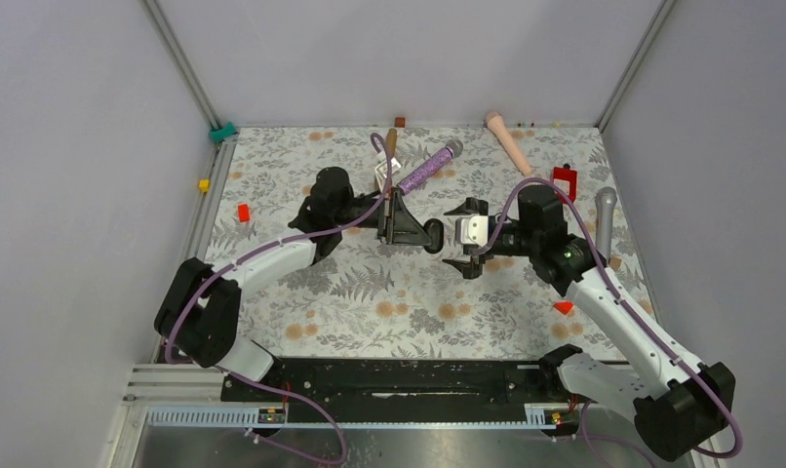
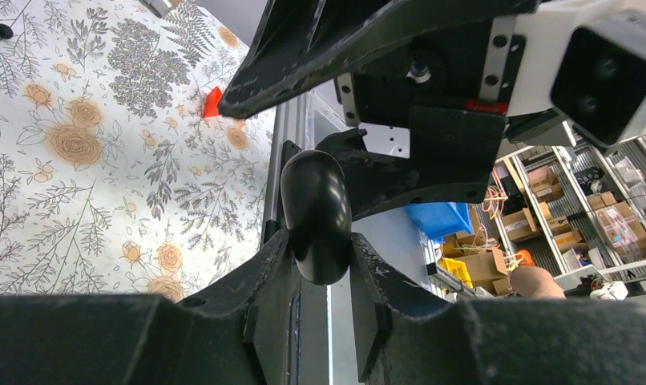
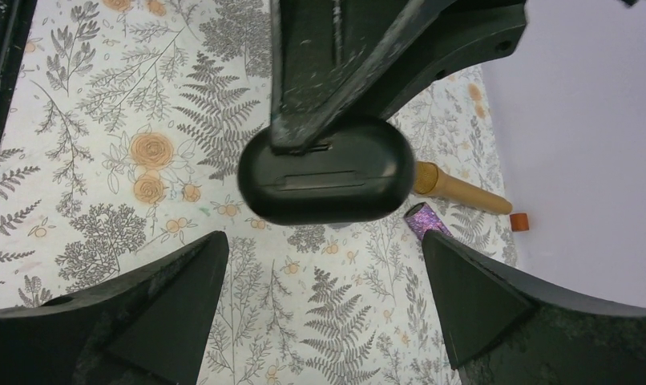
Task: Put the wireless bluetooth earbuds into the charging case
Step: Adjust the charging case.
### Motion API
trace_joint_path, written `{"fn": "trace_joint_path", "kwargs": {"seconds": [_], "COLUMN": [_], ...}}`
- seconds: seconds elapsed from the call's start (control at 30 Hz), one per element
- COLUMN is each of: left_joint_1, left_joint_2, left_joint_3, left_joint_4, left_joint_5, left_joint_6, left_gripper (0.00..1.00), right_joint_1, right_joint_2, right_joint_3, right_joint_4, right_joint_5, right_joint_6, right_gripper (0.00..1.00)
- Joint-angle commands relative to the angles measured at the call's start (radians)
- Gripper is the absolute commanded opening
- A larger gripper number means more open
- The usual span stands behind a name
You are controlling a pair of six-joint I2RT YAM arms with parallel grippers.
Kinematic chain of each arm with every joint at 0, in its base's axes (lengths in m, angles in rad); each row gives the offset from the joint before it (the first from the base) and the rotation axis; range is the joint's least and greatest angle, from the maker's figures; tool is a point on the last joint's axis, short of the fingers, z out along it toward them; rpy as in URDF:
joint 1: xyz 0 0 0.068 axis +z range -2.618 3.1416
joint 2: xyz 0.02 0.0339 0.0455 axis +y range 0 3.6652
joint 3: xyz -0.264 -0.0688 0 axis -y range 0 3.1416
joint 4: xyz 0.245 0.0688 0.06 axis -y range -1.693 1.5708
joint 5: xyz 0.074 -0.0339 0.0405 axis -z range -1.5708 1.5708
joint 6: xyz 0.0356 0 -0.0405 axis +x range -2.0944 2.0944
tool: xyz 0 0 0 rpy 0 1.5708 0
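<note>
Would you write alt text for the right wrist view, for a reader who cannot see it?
A black oval charging case, clamped by the left end effector entering from the top, hangs over a floral tablecloth. The open right end effector frames the lower corners; a wooden handle lies behind.

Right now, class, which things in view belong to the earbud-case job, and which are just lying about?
Belong to the job:
black charging case, clamped in the left gripper
right gripper, open, facing the case

Lying about:
purple glitter microphone
pink microphone
grey microphone
red block
yellow block
</note>
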Motion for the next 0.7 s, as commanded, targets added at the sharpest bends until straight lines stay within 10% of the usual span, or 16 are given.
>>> {"fn": "trace_joint_path", "kwargs": {"seconds": [0.0,0.67], "left_joint_1": [0.002,-0.017], "left_joint_2": [0.004,0.060], "left_joint_3": [0.044,0.054], "left_joint_4": [0.029,0.015], "left_joint_5": [0.026,0.024], "left_joint_6": [-0.009,-0.005], "left_gripper": [0.00,0.00], "right_joint_1": [0.007,0.056], "right_joint_2": [-0.025,-0.011], "right_joint_3": [-0.045,-0.044], "right_joint_4": [0.103,0.116], "right_joint_5": [-0.042,-0.017], "right_joint_6": [0.007,0.020], "right_gripper": [1.00,0.99]}}
